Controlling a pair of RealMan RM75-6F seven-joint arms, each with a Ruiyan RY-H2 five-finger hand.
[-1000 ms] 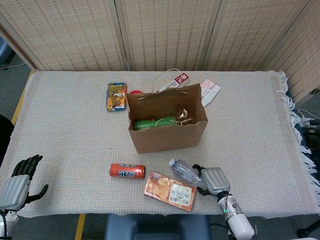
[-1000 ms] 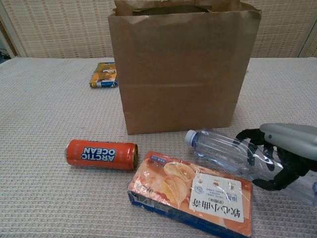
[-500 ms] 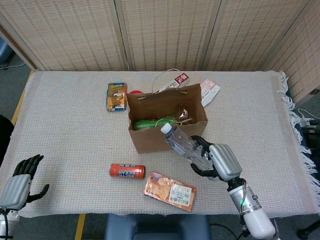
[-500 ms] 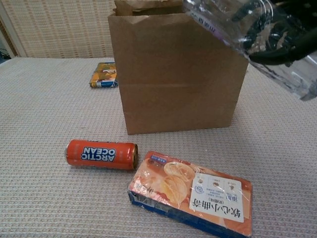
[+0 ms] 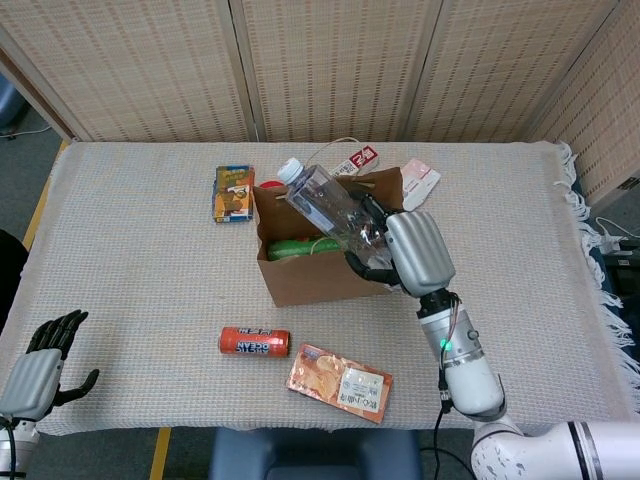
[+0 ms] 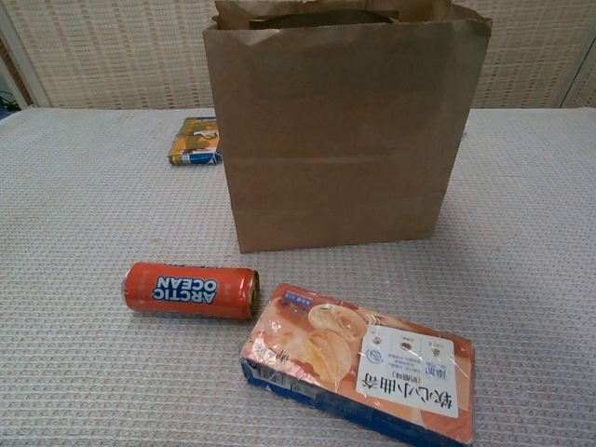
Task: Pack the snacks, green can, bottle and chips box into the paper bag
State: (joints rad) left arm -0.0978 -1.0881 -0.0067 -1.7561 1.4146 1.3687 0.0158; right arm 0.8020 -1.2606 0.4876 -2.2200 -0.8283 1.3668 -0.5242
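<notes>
Gripping the clear plastic water bottle (image 5: 328, 203) with its white cap pointing toward 10 o'clock, the right hand (image 5: 405, 250) is holding it tilted above the open mouth of the brown paper bag (image 5: 330, 272), which is standing upright on the beige woven tabletop (image 5: 130, 280). A green can (image 5: 295, 247) is lying inside the bag. At 7 o'clock of the bag an orange can (image 6: 192, 290) is lying on its side, and just beside it, toward 4 o'clock, an orange flat snack box (image 6: 363, 371) is lying flat. A small blue and yellow box (image 5: 233, 193) is lying at 10 o'clock of the bag. The left hand (image 5: 40, 365) is resting open, holding nothing, at the tabletop's near-left edge
</notes>
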